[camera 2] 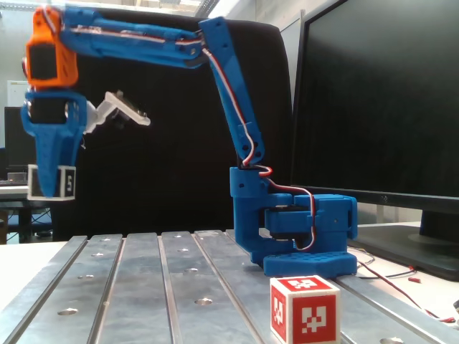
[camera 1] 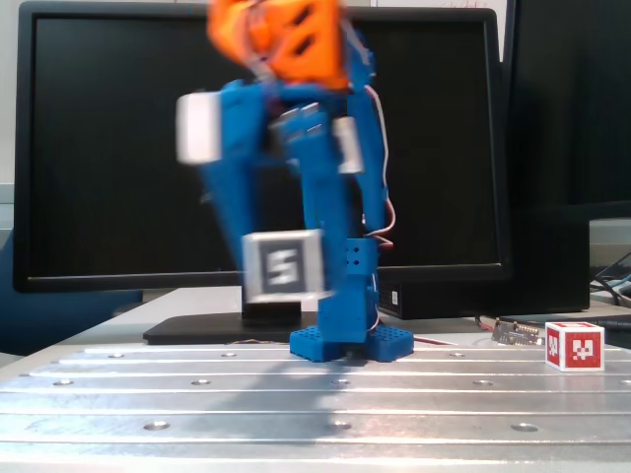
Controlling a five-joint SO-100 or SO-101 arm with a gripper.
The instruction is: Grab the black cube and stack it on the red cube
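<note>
Both fixed views show the black cube (camera 1: 284,266) held in the air, clear of the slotted metal table (camera 1: 315,404). Seen from the front, the picture is motion-blurred: the cube's black face with its white "5" sits at the lower end of the blue gripper (camera 1: 288,281), with one blue finger dropping down on its left side and another running past its right side, so the jaws are clamped on the cube. The orange wrist section (camera 1: 281,34) is at the top edge, above the cube, and the arm's blue base (camera 1: 350,340) stands on the table behind and just right of the cube. From the side view, the gripper (camera 2: 51,188) hangs nose-down at the far left, and the cube (camera 2: 66,183) appears as white edges and a dark face peeking out on either side of the blue finger tip, well above the table (camera 2: 136,287). The red cube (camera 1: 574,346) rests on the table far to the right in the front view, well apart from the gripper; in the side view it (camera 2: 305,309) sits in the foreground, in front of the base (camera 2: 305,236).
</note>
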